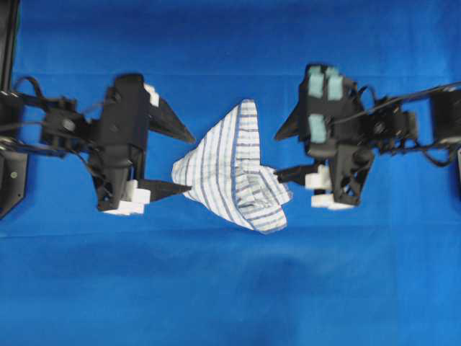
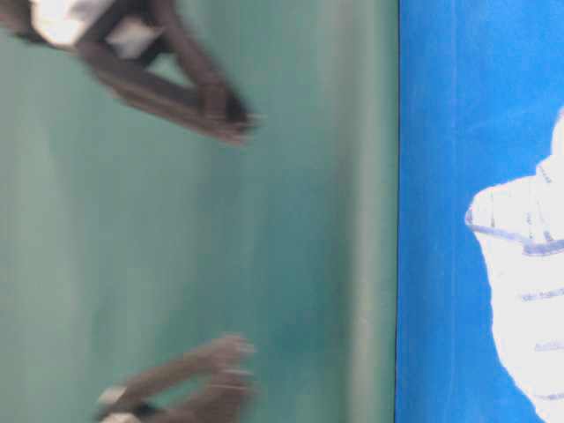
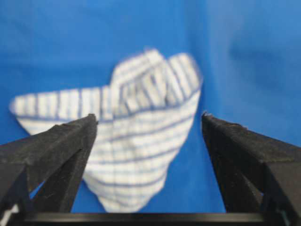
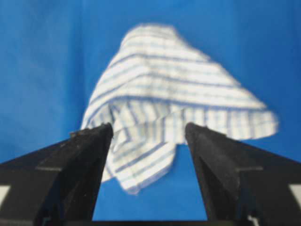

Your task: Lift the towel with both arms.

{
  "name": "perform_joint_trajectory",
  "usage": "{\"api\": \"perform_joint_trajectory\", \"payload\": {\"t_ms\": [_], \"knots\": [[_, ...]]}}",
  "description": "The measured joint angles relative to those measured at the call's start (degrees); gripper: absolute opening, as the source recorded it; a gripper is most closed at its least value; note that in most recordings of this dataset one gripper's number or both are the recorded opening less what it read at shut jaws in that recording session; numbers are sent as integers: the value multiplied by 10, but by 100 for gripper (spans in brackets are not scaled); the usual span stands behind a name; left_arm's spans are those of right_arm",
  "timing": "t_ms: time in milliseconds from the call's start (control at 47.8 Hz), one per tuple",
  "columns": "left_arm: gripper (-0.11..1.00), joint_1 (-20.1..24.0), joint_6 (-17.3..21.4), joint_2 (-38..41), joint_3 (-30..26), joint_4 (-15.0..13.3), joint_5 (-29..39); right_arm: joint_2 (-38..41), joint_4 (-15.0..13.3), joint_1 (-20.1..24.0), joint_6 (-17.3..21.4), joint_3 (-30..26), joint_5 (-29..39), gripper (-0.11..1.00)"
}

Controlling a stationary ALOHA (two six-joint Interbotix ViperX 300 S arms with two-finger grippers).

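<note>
Your left gripper [image 1: 189, 162] and right gripper [image 1: 276, 154] flank the crumpled towel [image 1: 234, 167], jaws apart, nothing gripped; grasping and lifting remain.

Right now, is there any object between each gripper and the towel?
Nothing visible is. The towel lies crumpled on the blue table cloth, with the left gripper and the right gripper open on either side, fingertips at its edges.

One towel [image 1: 230, 169], two arms [image 1: 119, 140]
</note>
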Motion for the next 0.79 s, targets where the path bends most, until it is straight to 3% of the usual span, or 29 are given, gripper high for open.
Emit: {"api": "perform_joint_trajectory", "payload": {"t_ms": [335,795], "knots": [[87,-2,-11,102,64,-4,-120,112,2,41,36,39,-108,65],[87,-3,-12,257,66,-4,-207,229,3,63,68,36,-200,65]]}}
